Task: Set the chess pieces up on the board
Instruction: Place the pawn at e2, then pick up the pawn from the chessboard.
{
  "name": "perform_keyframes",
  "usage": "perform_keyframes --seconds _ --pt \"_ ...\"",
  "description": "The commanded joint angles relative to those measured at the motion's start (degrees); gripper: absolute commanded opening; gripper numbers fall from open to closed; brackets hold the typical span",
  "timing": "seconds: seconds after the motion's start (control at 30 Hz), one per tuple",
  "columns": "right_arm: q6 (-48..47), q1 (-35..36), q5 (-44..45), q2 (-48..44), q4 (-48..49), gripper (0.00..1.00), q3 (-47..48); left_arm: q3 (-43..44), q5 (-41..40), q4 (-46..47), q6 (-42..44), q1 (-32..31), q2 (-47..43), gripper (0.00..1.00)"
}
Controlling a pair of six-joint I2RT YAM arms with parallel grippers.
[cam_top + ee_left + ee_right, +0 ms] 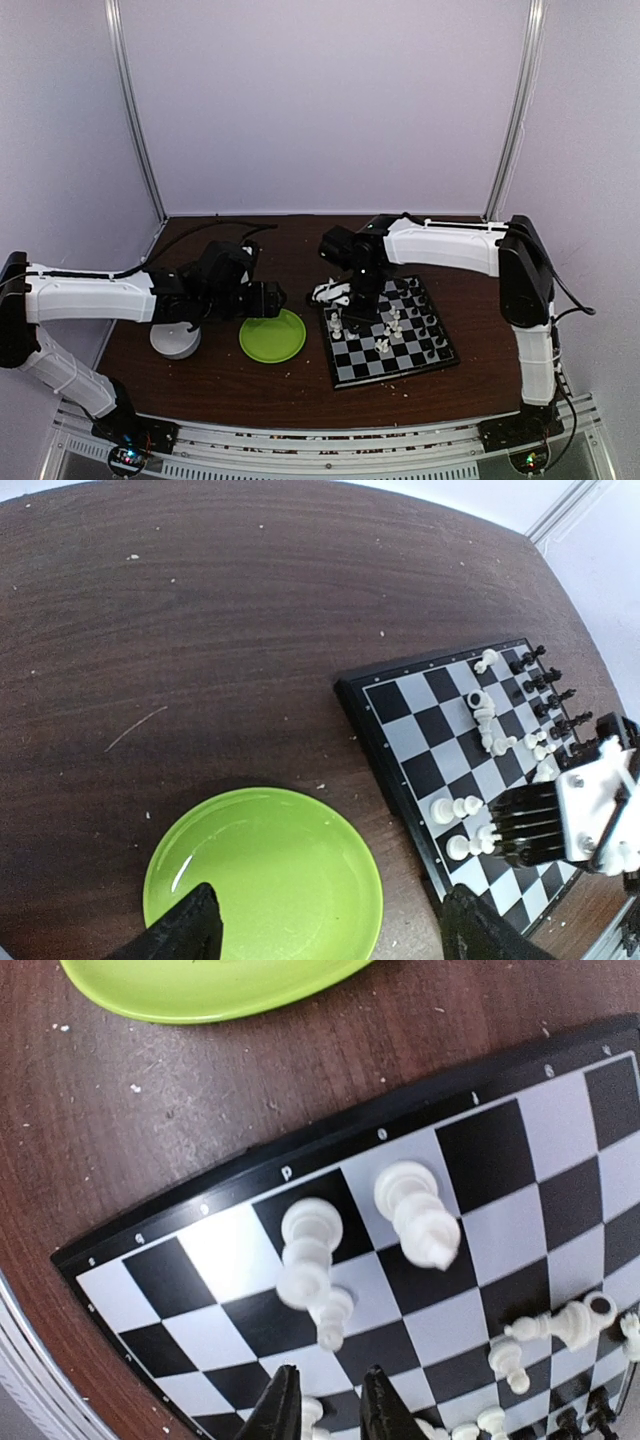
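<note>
One board (360,366), one green plate (272,336), many chess pieces (418,1210)

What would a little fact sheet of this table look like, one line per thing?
board: flat on the table, right of the plate
plate: green, nothing seen in it, apart from the board
white pieces: several on the board, two standing near its plate-side edge
black pieces: along the side farthest from the plate
left gripper: wide open above the plate
right gripper: low over the board, narrow gap, grip unclear
</note>
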Motion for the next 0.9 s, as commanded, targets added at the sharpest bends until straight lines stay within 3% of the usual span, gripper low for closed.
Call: perform_keyframes --seconds 0.0,0.13,0.27,0.47,0.6,0.87 --pt "0.42 -2.50 -1.10 -9.14 -0.53 0.24 -3.18 4.19 1.74 -0.22 3.06 -0.42 1.03 0.77" --pt "0.66 -6.81 -2.47 -17.03 2.03 0.26 -9.41 8.65 5.73 0.04 7.00 -0.84 3.51 0.74" --pt "1.34 -13.44 -4.99 -26.01 6.39 0.27 -16.53 18.45 11.17 -2.79 13.71 -3.43 9.75 0.70" --pt "4.92 -25.60 -9.39 -34.57 14.03 0.28 -25.56 38.85 17.14 -16.40 26.30 -10.14 23.96 0.61" --pt "7.54 -30.80 -12.70 -38.47 19.29 0.28 -31.29 49.59 18.65 -25.26 27.30 -11.96 32.23 0.57" --pt "6.73 -34.53 -13.93 -41.08 21.97 0.28 -35.04 63.74 19.30 -35.01 25.66 -13.93 44.50 0.55"
